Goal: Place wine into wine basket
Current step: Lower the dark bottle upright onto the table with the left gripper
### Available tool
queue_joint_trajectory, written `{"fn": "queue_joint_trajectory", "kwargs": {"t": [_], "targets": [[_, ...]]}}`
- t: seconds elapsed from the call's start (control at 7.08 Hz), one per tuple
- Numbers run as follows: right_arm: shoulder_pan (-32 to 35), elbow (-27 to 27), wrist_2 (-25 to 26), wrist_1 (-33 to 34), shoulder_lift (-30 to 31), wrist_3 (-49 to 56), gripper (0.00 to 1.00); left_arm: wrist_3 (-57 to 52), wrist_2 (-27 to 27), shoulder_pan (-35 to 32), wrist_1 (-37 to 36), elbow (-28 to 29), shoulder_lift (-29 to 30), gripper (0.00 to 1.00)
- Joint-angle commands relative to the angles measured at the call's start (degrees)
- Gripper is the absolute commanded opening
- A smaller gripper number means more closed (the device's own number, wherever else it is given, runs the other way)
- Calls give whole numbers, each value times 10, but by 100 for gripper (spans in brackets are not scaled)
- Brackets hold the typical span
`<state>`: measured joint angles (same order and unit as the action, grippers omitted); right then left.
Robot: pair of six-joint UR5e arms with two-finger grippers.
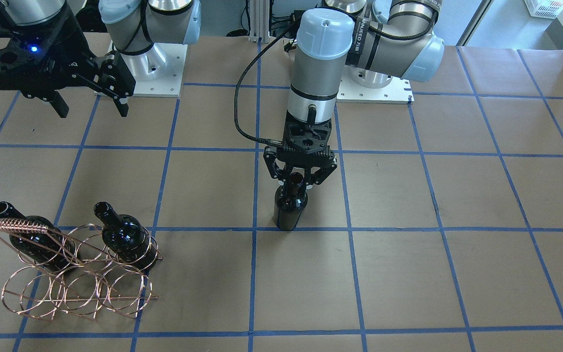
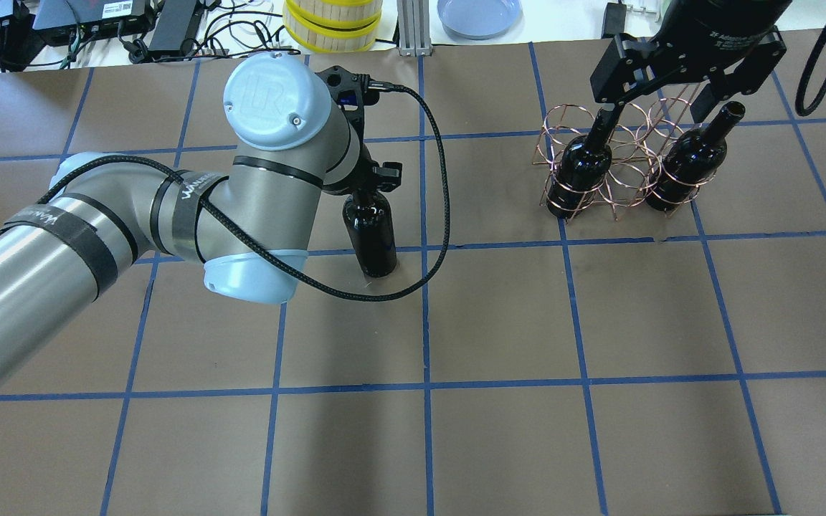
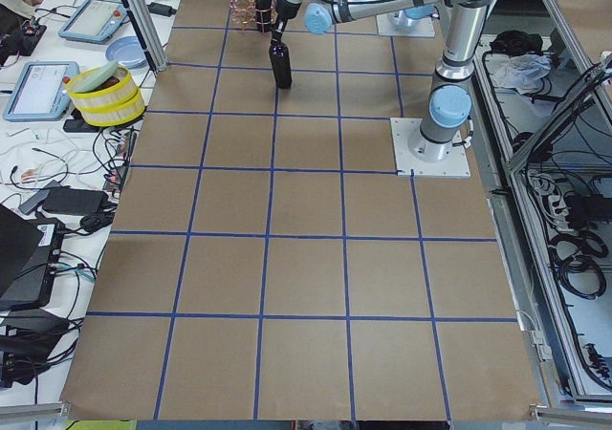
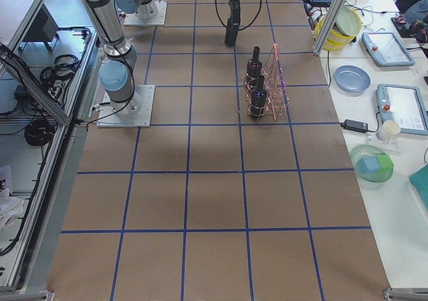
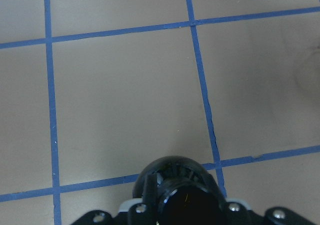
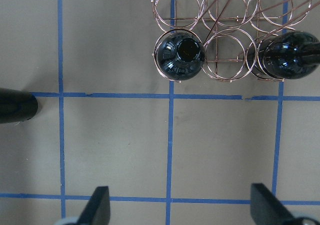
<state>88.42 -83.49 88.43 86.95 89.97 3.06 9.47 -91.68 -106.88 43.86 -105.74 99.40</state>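
A near-black wine bottle stands upright on the table near its middle, also seen from overhead. My left gripper comes down from above and is shut on the bottle's neck; the left wrist view shows the bottle's mouth between the fingers. The copper wire wine basket stands on my right side, with two more bottles resting in its rings, necks up. My right gripper is open and empty, raised on my side of the basket.
Both arm bases are bolted to the table on my side. Beyond the far table edge are a yellow-banded round stack, a blue plate and cables. Blue tape lines grid the brown table.
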Motion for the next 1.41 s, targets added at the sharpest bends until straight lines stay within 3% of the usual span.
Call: {"fn": "queue_joint_trajectory", "kwargs": {"t": [0.0,0.99,1.13,1.27], "targets": [[0,0,-2,1,0,4,100,6,3,0,0,-1,0,0],[-1,0,0,-3,-6,34,100,17,0,0,1,-2,1,0],[-1,0,1,-2,-7,35,100,18,-2,0,2,-2,1,16],[0,0,1,-1,-7,39,100,23,-2,0,1,-1,1,51]]}}
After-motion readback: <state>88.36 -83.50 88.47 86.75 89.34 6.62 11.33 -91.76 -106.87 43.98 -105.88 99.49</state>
